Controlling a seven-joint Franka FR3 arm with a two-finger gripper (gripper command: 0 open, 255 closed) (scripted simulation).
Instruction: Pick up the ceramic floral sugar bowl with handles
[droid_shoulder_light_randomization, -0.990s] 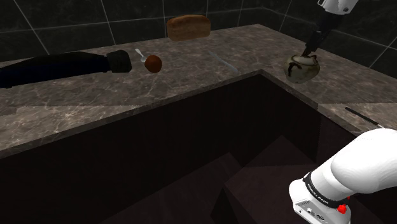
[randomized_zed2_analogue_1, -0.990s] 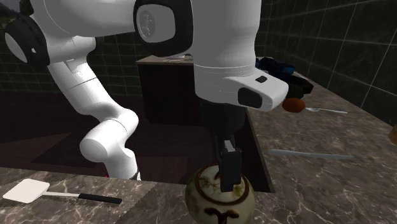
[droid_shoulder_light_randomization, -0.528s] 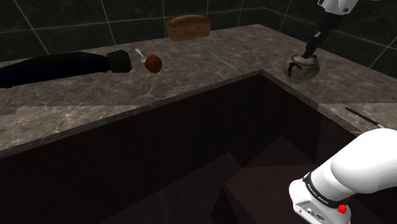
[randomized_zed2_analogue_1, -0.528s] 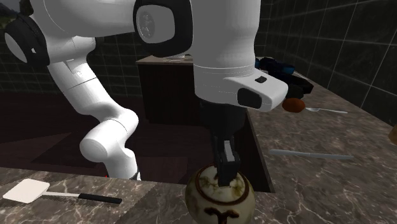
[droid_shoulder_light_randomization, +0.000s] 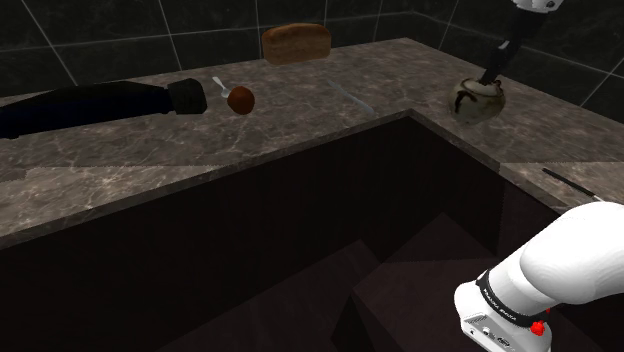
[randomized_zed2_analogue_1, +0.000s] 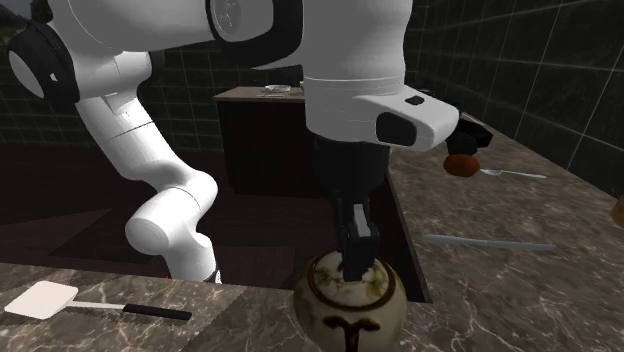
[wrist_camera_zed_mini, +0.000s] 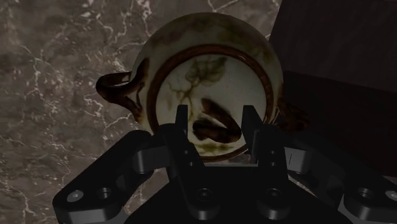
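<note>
Wrist view, black fingers (wrist_camera_zed_mini: 183, 132) clamped on cream floral sugar bowl (wrist_camera_zed_mini: 191, 76), dark veined counter (wrist_camera_zed_mini: 57, 76) beneath

One bowl (droid_shoulder_light_randomization: 477, 100) is counted just above the bench (droid_shoulder_light_randomization: 150, 160), and two handles (wrist_camera_zed_mini: 118, 89) are seen on it. One arm (randomized_zed2_analogue_1: 350, 60) with one gripper (wrist_camera_zed_mini: 215, 114) is counted above the bowl, and two fingers (wrist_camera_zed_mini: 184, 137) are made out. One loaf (droid_shoulder_light_randomization: 296, 42), one round brown thing (droid_shoulder_light_randomization: 240, 99), one small utensil (randomized_zed2_analogue_1: 513, 174) and one long dark thing (droid_shoulder_light_randomization: 100, 103) are counted well apart from the bowl. One long grey utensil (randomized_zed2_analogue_1: 487, 243) is counted nearer the bowl. One white spatula (randomized_zed2_analogue_1: 45, 298) is counted on the bowl's other side. One sunken recess (droid_shoulder_light_randomization: 350, 230) is counted just beside the bowl.
</note>
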